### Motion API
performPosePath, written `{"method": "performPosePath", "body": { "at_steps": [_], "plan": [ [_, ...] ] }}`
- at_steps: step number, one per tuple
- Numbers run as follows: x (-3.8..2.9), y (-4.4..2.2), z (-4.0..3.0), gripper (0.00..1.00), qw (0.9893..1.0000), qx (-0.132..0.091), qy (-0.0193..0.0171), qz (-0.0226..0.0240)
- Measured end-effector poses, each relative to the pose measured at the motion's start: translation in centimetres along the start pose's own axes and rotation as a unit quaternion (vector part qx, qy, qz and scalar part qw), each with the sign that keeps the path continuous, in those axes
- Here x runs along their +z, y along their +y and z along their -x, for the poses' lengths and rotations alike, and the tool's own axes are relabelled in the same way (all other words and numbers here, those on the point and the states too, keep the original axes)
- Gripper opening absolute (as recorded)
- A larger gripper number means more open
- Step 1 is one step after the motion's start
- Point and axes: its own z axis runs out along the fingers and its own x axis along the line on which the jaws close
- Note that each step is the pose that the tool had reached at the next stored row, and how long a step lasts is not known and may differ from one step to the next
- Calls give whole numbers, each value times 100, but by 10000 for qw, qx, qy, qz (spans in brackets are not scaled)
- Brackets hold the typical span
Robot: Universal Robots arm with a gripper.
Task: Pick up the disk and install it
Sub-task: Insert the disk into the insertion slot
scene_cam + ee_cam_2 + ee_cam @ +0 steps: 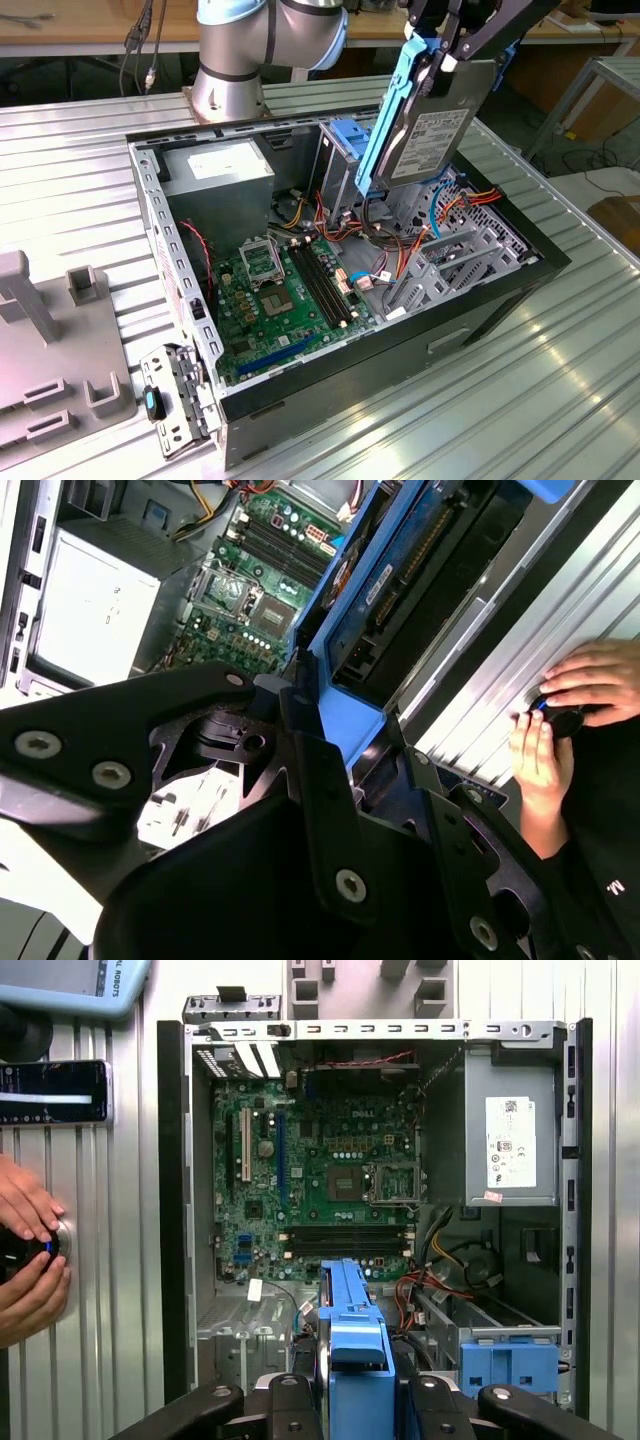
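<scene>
My gripper [452, 52] is shut on the disk [428, 135], a grey drive with a pale label in a bright blue carrier rail. The disk hangs tilted in the air over the drive-cage end of the open computer case [400, 345], touching nothing below. In the first wrist view the disk [355, 1345] shows edge-on between my fingers [285, 1392], with the motherboard [330, 1170] beyond it. In the second wrist view the blue carrier of the disk [350, 630] sits clamped in my gripper [355, 745].
A blue bracket [345, 135] tops the upright metal cage inside the case, with coloured cables [400, 250] around it. The power supply [215, 170] fills the far corner. A person's hands [25, 1250] rest on the table beside the case. A grey fixture [40, 350] stands at the exterior view's left.
</scene>
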Motion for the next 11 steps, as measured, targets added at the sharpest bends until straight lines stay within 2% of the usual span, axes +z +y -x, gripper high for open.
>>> {"method": "performPosePath", "body": {
  "at_steps": [11],
  "plan": [
    [46, -61, -75, 37, 10000, -3, -1, 0]
  ]
}}
